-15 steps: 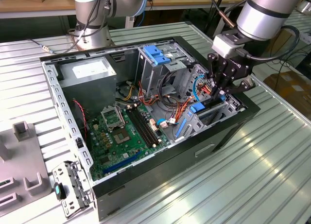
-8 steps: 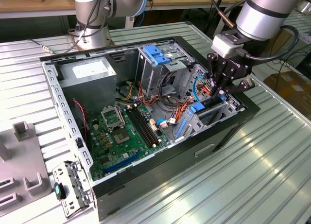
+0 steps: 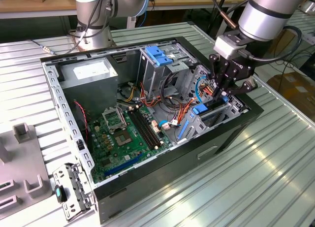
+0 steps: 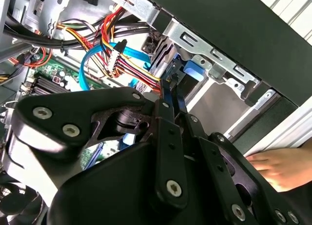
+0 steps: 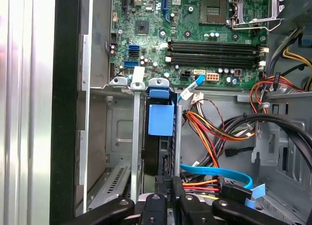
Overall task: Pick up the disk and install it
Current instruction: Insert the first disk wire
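Exterior view, right of centre: gripper (image 3: 222, 90) fingers pinched together on disk (image 3: 214, 109) standing edge-on, partly in pc case (image 3: 162, 163) drive bay; tilt or nearby cables (image 3: 184, 109) could jam it.

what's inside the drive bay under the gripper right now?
The disk stands on edge in the drive bay, blue rail end up, gripper at its top edge. Its lower part is hidden by bay walls; seating can't be judged.

The arm (image 3: 263, 13) is a thick silver-grey tube with a black ring band and black cables trailing at its 3 o'clock side. A pale grey block joins it to the black gripper (image 3: 222, 91), whose flat linkage plates carry round silver screws.
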`<state>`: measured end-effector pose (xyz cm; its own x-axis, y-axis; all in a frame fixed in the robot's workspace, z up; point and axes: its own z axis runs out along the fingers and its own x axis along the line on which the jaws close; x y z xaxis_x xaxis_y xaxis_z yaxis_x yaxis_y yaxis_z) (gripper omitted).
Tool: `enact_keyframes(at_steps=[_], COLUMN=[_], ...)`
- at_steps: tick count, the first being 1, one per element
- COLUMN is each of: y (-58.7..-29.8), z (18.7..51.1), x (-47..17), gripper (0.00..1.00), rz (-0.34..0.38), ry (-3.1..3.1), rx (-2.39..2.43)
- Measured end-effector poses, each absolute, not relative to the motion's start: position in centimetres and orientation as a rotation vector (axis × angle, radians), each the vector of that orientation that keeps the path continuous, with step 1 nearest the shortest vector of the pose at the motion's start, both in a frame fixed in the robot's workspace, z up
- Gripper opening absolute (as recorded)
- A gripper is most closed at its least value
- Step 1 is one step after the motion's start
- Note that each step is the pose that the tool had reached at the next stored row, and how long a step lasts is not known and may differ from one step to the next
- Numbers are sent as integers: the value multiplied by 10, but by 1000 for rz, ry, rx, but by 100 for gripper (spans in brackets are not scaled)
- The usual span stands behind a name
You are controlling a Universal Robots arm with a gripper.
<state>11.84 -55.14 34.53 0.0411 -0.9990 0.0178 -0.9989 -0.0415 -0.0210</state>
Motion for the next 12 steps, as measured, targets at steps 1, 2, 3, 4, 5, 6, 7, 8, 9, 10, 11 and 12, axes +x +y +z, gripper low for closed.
enact_keyframes(at_steps=[1,2,3,4,5,6,7,8,9,10,11,12], y=[-551,-551,-551,-551,-551,-551,-551,-551,-551,-551,-551,-551], z=[345,345,345,345,345,345,345,346,346,346,346,346], x=[118,118,118,118,118,118,118,118,118,118,118,118], gripper=[16,16,16,16,16,16,16,16,16,16,16,16], rz=[-43,-43,-43,-43,-43,-43,-43,-42,-42,-43,-43,-43], ry=[2171,2169,2169,2168,2168,2168,2168,2168,2168,2168,2168,2168], rx=[-2266,-2268,-2269,-2269,-2269,-2269,-2269,-2268,-2269,-2269,-2269,-2269])
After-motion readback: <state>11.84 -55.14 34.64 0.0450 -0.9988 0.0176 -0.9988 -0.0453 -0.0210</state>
